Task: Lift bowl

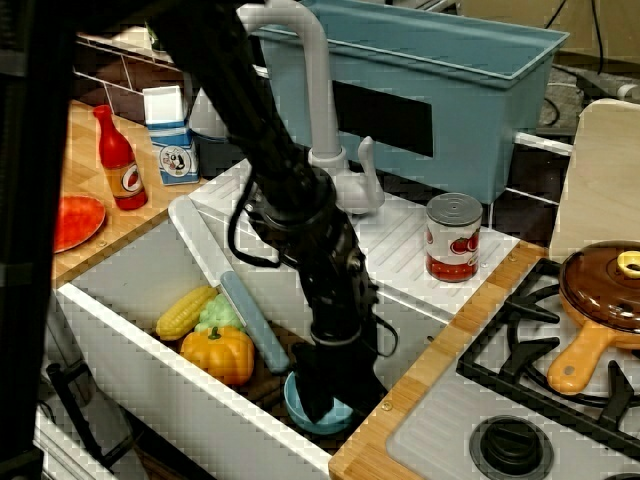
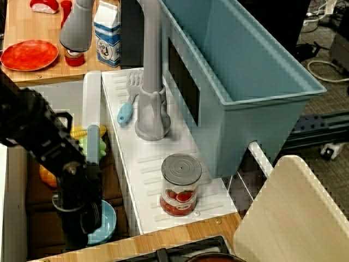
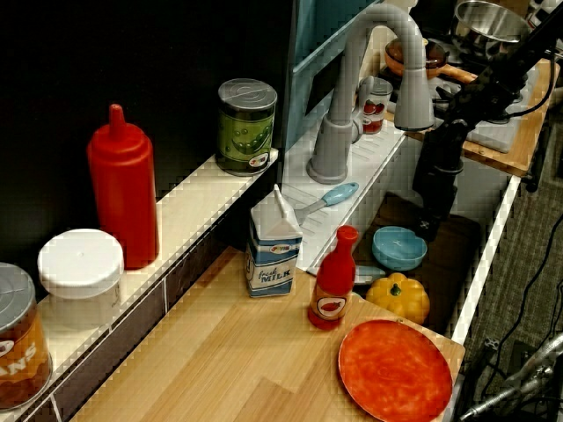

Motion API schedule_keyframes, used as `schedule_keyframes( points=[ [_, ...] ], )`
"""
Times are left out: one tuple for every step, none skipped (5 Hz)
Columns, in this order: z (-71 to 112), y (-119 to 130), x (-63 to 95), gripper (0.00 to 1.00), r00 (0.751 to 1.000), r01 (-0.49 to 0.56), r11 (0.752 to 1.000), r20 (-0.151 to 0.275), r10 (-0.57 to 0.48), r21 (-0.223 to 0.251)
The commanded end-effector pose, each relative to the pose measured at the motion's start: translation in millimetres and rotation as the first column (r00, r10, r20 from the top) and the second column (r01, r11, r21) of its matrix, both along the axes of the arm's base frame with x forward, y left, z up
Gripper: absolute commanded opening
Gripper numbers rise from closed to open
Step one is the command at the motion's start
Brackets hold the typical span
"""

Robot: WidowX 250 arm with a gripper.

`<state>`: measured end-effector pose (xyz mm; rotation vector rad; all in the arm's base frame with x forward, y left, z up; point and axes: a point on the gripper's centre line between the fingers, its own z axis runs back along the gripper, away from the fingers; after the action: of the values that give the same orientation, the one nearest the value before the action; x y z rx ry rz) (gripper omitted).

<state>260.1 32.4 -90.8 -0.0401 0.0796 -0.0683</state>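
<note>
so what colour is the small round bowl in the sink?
Light blue small round plastic bowl, clearest in the view from the counter end.

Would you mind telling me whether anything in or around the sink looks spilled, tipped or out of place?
Nothing stands out. The bowl sits upright in the sink beside the toy pumpkin, the tomato can stands upright on the drainboard, and nothing is visibly spilled.

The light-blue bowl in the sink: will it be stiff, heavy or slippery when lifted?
The bowl looks like smooth plastic, so probably stiff and light. Its glossy rim may slip in the tool. It appears empty in the view from the counter, so tilting should spill nothing.
</note>
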Motion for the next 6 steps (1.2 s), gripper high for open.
schedule_keyframes(
  points=[
    [-13.6,-2.9,18.6,1.00,1.000,0.017,0.999,-0.019,-0.017,0.030],
    [-11.4,-1.8,24.2,1.00,0.999,0.021,1.000,-0.030,-0.020,0.023],
    [-12.3,5.1,30.8,1.00,0.999,0.015,1.000,-0.045,-0.015,0.018],
    [-9.9,11.6,35.0,1.00,0.999,-0.006,1.000,-0.046,0.007,0.016],
    [-6.5,12.4,35.1,1.00,0.998,0.003,1.000,-0.058,-0.002,0.015],
    [-8.1,20.0,29.5,1.00,0.999,-0.019,1.000,-0.029,0.019,0.003]
  ],
)
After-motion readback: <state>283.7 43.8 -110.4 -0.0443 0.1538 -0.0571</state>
